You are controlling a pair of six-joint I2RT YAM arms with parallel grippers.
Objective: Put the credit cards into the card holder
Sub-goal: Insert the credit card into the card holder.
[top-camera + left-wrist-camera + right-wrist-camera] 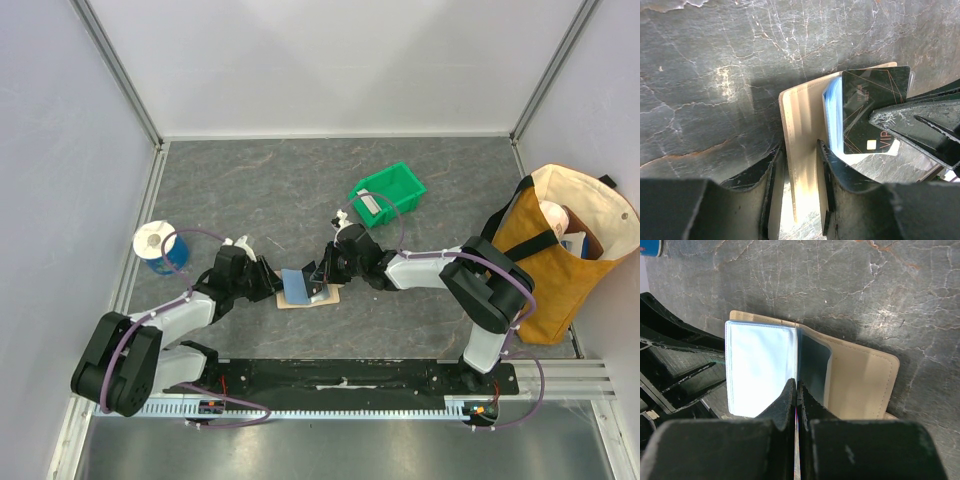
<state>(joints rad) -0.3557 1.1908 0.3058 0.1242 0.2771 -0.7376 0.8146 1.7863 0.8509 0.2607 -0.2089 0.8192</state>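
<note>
The tan card holder [300, 297] lies open on the table between both arms. One of its flaps [800, 125] stands up between the jaws of my left gripper [799, 146], which are apart and wider than the flap. A light blue stack of plastic sleeves stands upright in the holder [860, 385] and shows as a glossy blue rectangle [760, 370]. My right gripper [796, 385] is shut on a dark credit card [870, 110] with a gold chip. It holds the card flat against the blue stack. In the top view the left gripper [268, 283] and right gripper [322, 278] face each other across the holder.
A green plastic bin [388, 192] holding a whitish item sits behind the right arm. A blue and white roll [158, 245] stands at the left. A tan tote bag [560, 250] stands at the right wall. White walls enclose the table.
</note>
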